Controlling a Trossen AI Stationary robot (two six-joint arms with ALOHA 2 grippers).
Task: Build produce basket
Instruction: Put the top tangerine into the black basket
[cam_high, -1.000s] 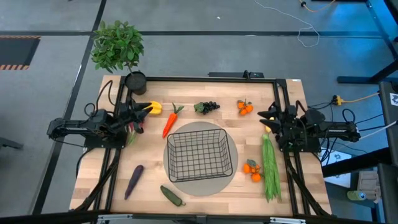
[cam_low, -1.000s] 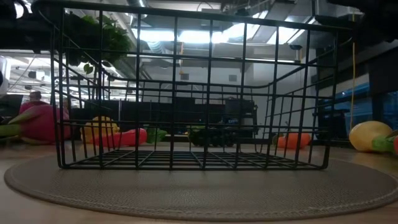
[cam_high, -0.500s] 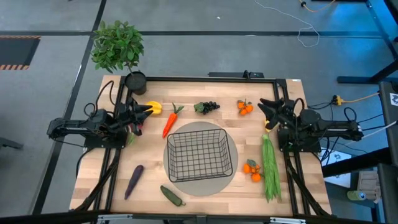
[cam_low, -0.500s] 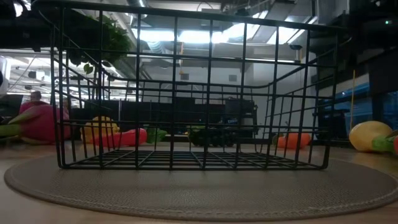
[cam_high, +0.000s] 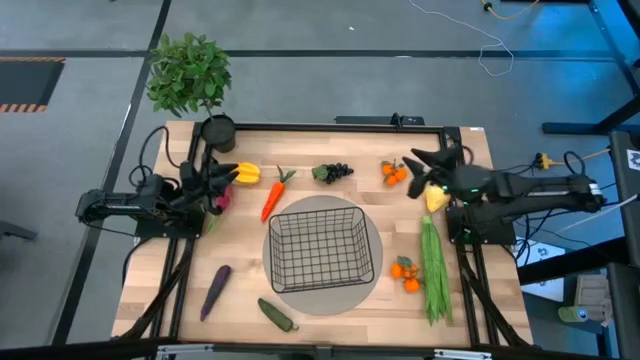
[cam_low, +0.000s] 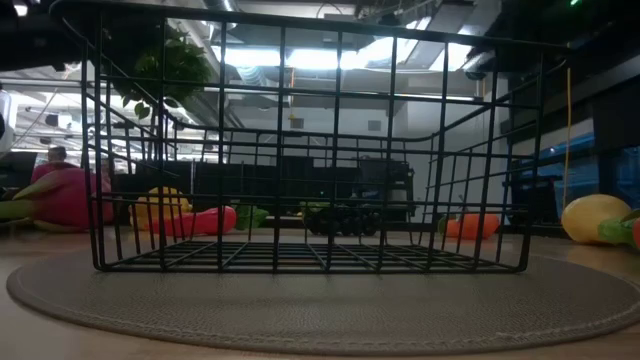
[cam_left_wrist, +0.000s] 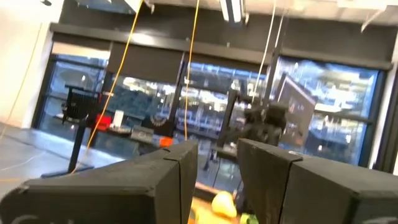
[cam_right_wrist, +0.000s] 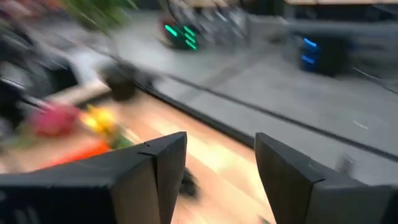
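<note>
R gripper (cam_high: 418, 166) is seen w/ fingers spread, nothing pinched, tips aimed toward the table's far-left; just beside it lie the lemon (cam_high: 436, 198) and a tangerine cluster (cam_high: 393, 172), while the green beans (cam_high: 433, 268) are stretched near-to-far behind it. Farther off toward table centre, the basket (cam_high: 321, 247) is set upright on the round grey mat (cam_high: 300, 299), open side up, w/ the carrot (cam_high: 273, 195) slanted beyond it, leaf end far. L gripper (cam_high: 226, 178) is held w/ a narrow gap, nothing seen pinched, beside the yellow pepper (cam_high: 247, 173).

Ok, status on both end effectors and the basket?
Right end effector open, near tangerines. Left end effector empty by yellow pepper. Basket empty on mat, nothing blocking.
</note>
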